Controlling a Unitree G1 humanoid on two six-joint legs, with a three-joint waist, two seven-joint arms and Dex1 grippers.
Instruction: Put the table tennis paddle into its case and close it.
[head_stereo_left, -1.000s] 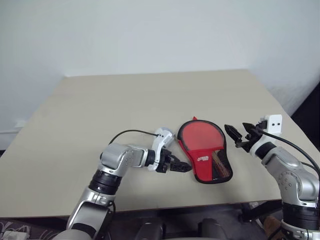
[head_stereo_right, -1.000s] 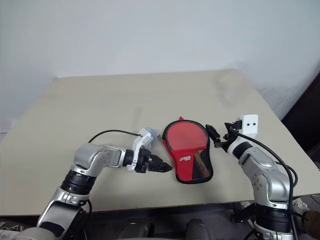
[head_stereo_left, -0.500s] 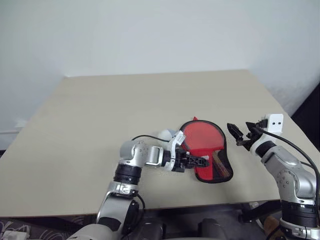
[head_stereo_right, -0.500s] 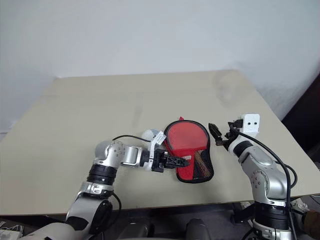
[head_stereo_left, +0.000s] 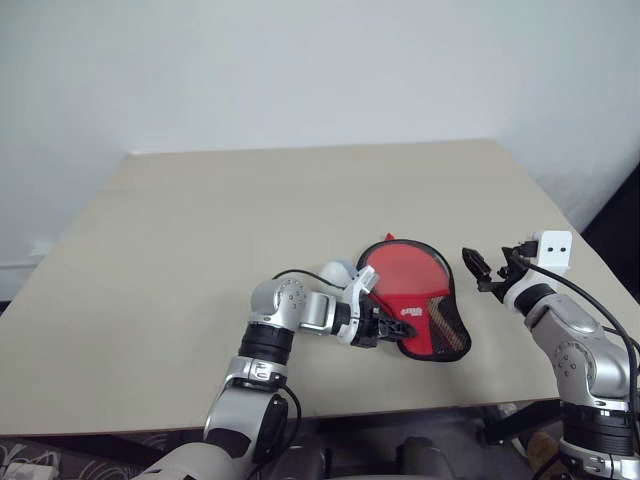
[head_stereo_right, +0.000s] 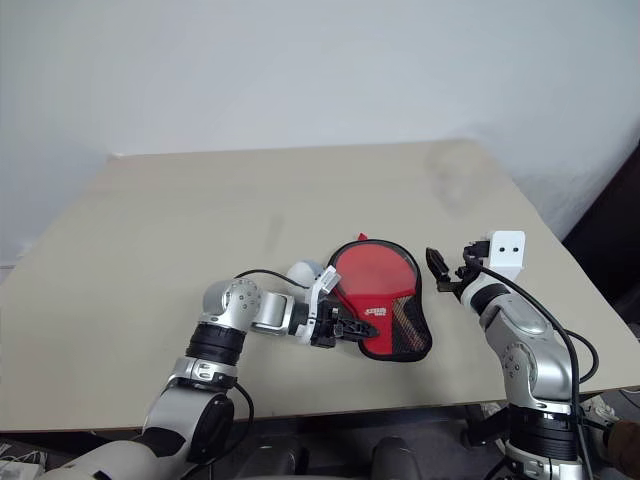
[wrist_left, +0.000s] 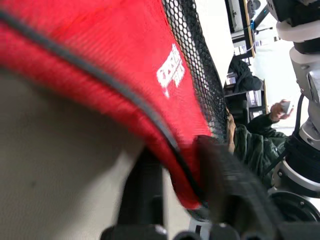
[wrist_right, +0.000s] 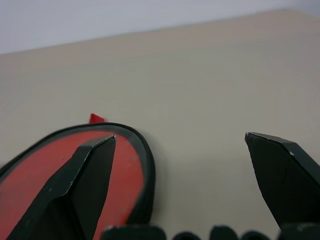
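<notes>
Red fabric with black edging and mesh forms your paddle-shaped case (head_stereo_left: 415, 305), lying flat on the table (head_stereo_left: 200, 230). Left gripper (head_stereo_left: 397, 326) pinches its lower edge; right gripper (head_stereo_left: 478, 272) spread wide beside it.

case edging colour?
Black, around the red case; clearest in the right wrist view.

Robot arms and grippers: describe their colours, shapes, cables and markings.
Both arms are rounded silver-grey metal segments joined by black rings. Each ends in a gripper, left and right, with two black tapering pointed fingers. A white boxy wrist camera with two dark dots tops the right wrist. Thin black cables loop along each forearm.
</notes>
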